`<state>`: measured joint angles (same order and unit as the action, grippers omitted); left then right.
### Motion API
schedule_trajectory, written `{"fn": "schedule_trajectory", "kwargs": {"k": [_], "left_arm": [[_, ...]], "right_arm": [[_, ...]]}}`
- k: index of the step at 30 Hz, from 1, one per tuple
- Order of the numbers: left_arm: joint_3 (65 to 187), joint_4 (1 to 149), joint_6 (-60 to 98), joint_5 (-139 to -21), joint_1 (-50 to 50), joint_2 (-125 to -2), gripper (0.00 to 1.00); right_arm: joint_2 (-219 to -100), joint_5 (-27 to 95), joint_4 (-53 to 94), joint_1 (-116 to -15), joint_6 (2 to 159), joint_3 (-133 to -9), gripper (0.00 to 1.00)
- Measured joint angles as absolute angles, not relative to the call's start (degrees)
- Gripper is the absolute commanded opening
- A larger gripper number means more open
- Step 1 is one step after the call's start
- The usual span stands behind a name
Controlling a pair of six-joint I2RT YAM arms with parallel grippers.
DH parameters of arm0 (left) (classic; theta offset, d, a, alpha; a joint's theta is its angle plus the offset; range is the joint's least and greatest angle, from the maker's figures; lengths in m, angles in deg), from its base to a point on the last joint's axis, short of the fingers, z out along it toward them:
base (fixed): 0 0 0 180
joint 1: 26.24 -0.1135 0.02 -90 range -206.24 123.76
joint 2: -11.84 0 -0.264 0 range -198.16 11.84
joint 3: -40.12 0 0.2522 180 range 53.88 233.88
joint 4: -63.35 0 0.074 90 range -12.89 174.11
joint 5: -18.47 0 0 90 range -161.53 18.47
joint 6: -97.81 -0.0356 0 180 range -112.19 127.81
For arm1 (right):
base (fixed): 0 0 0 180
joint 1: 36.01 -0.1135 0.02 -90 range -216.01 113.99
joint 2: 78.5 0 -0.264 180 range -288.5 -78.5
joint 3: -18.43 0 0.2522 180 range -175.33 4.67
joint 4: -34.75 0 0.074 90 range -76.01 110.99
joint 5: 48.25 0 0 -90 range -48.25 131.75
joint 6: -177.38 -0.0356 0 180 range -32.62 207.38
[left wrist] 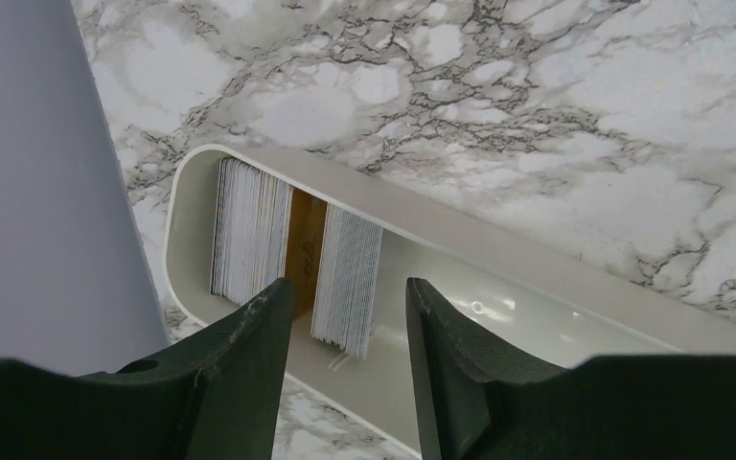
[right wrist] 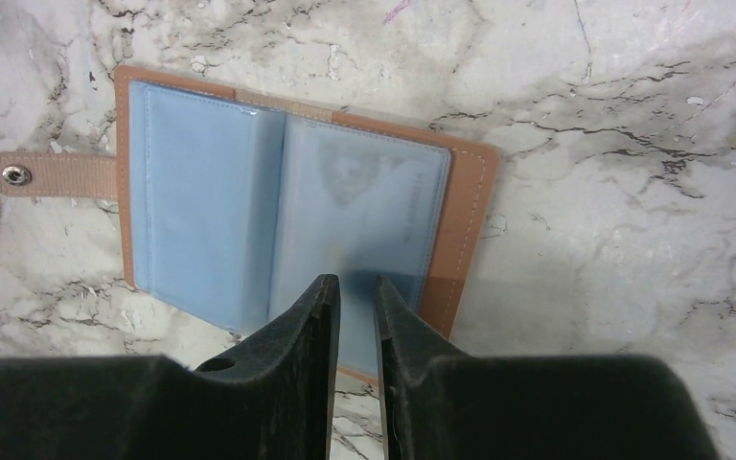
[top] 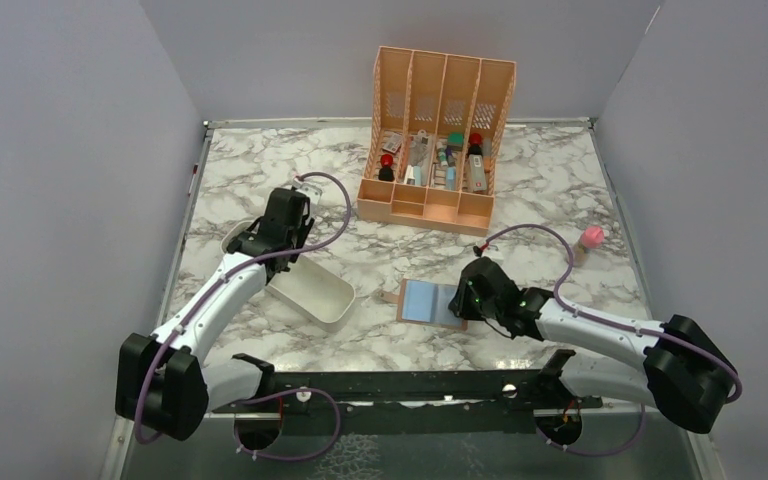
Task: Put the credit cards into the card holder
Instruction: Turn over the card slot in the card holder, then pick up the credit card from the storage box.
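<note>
The credit cards (left wrist: 249,230) stand on edge in two white stacks at the rounded end of a white oblong tray (left wrist: 498,244), with a brown card (left wrist: 304,240) between them. My left gripper (left wrist: 350,297) hangs open just above them, its jaws either side of the right stack (left wrist: 348,273). The card holder (right wrist: 211,211) lies open on the marble, brown outside and light blue inside, with its snap tab (right wrist: 48,174) to the left. My right gripper (right wrist: 356,285) is over its right page, its jaws nearly together, with nothing seen between them.
A tall peach compartment organizer (top: 435,130) with small items stands at the back. A small pink-capped item (top: 590,238) stands at the right. The tray (top: 310,290) lies left of the card holder (top: 430,300). Grey walls close in both sides.
</note>
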<state>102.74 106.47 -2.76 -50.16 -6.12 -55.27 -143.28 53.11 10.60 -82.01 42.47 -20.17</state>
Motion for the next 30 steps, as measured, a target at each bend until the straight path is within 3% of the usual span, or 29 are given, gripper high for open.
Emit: {"fn": "schedule_trajectory", "kwargs": {"k": [12,30], "left_arm": [[94.78,103.02,-13.66,-49.09,-6.86,-54.97,0.55],[93.87,94.91,-19.50,-46.53,-8.94,-61.85,0.59]], "right_arm": [[-142.75,53.04,10.60,-81.63,44.18,-19.88,0.25],[-142.69,52.78,10.62,-81.63,45.40,-19.88,0.25]]}}
